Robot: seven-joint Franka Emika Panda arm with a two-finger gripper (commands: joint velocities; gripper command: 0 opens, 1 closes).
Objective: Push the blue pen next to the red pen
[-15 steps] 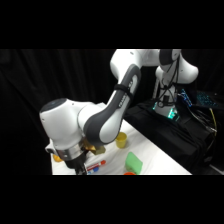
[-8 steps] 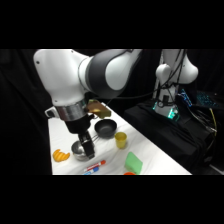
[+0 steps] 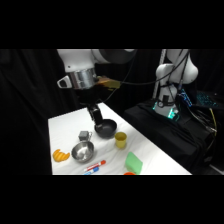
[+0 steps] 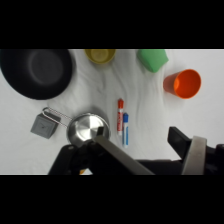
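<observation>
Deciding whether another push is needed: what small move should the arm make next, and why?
Probably none beyond holding clear above the table. In the wrist view the blue pen already lies parallel alongside the red pen, nearly touching, beside the steel bowl. Another push would likely just separate them.

No text, label, brand, number or sign can be read anywhere, neither on the red pen (image 4: 120, 114) nor on the blue pen (image 4: 125, 129) (their barrels show only blurred colour).
</observation>
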